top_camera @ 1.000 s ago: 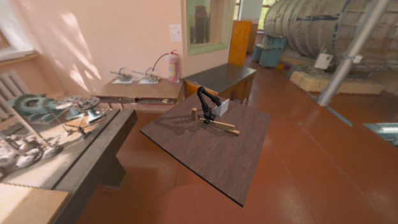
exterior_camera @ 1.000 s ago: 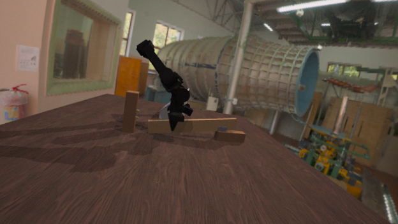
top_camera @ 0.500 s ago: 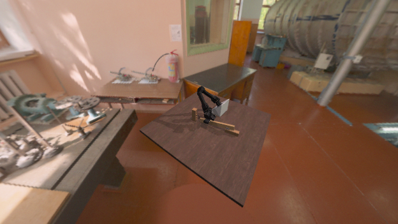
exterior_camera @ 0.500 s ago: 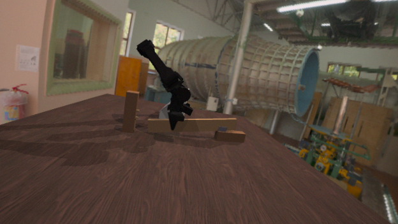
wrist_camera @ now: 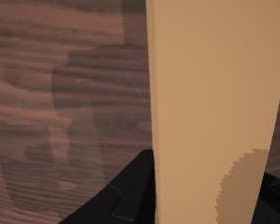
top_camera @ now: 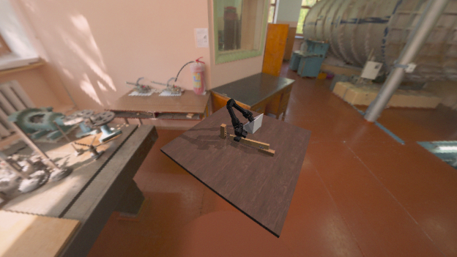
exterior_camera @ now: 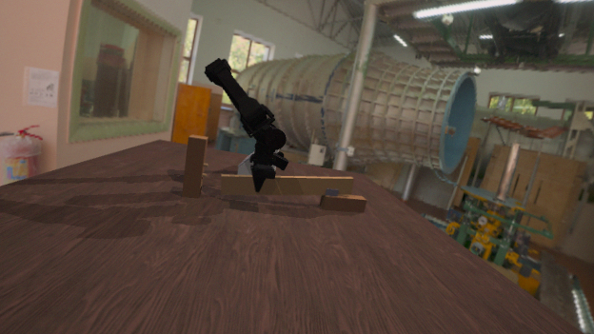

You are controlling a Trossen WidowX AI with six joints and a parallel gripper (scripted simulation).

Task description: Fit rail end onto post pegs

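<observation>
The long pale wooden rail (top_camera: 254,143) (exterior_camera: 305,186) (wrist_camera: 211,75) looks about level in the exterior view, its near end raised off the table. Its far end is at the grey bracket (exterior_camera: 332,192) on the low footboard block (top_camera: 269,152) (exterior_camera: 344,204); the exact seating is hidden. My gripper (top_camera: 237,139) (exterior_camera: 258,187) (wrist_camera: 175,157) is shut on the rail, nearer its post end, with one finger on each side. The short upright post (top_camera: 223,131) (exterior_camera: 193,167) stands apart from the rail's end, across a small gap. Its pegs look tiny in the exterior view. The rail's holes are not visible.
A pale grey panel (top_camera: 255,124) (exterior_camera: 245,167) stands behind the rail beside the arm. The dark wooden table (top_camera: 234,176) (exterior_camera: 286,267) carries everything, and its edge (top_camera: 220,200) shows in the top view. Shadows of the arm and post fall across the table to the left.
</observation>
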